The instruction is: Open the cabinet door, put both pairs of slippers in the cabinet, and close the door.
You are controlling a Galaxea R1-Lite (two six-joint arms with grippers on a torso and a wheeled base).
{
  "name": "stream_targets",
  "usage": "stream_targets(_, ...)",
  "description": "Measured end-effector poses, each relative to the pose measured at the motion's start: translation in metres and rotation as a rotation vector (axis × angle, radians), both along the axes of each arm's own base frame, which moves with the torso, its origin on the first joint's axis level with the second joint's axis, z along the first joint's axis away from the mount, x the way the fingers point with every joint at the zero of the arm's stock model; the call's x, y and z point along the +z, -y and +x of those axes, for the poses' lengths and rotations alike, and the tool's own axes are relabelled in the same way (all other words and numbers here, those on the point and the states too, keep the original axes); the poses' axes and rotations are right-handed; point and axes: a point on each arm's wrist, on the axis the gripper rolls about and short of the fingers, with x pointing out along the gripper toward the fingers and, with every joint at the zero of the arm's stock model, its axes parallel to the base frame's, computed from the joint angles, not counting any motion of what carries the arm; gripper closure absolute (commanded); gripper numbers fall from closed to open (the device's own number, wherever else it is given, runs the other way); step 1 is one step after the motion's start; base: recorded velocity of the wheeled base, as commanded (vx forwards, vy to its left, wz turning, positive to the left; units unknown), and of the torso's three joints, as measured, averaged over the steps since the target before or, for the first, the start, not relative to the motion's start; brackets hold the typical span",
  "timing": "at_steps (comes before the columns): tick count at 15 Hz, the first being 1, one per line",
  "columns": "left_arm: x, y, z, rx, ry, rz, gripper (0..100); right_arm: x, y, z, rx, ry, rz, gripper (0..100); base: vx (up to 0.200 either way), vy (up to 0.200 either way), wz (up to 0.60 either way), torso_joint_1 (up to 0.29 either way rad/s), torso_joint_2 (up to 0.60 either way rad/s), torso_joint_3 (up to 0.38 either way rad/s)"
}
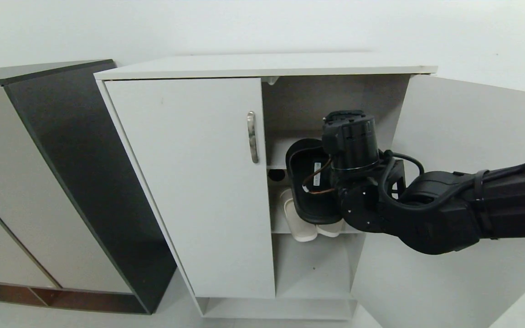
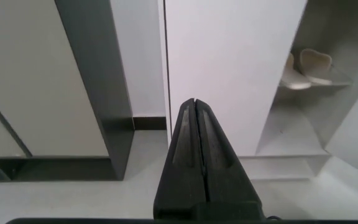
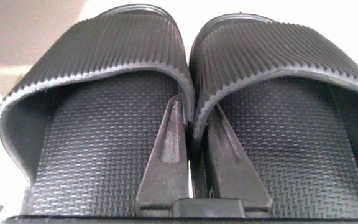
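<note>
Midway through stowing the second pair. Clamped in the right gripper (image 3: 194,107) by their touching inner walls: the black slippers (image 1: 309,182), frame centre, in front of the cabinet's opening and just above the white slippers (image 1: 306,232) on the shelf. Pressed together on nothing, the left gripper (image 2: 194,107), outside and facing the closed door (image 1: 185,182). Next, probably: set the black pair on free shelf space, let go, back out clear of the shelf edge, then swing the open door (image 1: 454,159) at frame right shut.
</note>
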Motion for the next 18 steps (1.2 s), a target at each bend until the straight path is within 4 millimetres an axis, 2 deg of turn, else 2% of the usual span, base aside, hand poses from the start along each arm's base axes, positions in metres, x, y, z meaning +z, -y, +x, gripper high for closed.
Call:
stream_targets(5, 0.0, 0.0, 0.0, 0.0, 0.0, 0.0, 100, -0.01, 0.001, -0.001, 0.008, -0.019, -0.013, 100, 0.2, 0.0, 0.0, 0.001, 0.0, 0.004)
stream_targets(12, 0.0, 0.0, 0.0, 0.0, 0.0, -0.001, 100, -0.013, -0.001, 0.0, 0.033, -0.003, 0.01, 100, 0.0, 0.0, 0.0, 0.0, 0.0, 0.0)
stream_targets(18, 0.0, 0.0, 0.0, 0.001, 0.0, -0.001, 100, -0.006, -0.007, 0.025, 0.02, -0.018, 0.001, 100, 0.0, 0.0, 0.0, 0.0, 0.0, 0.0)
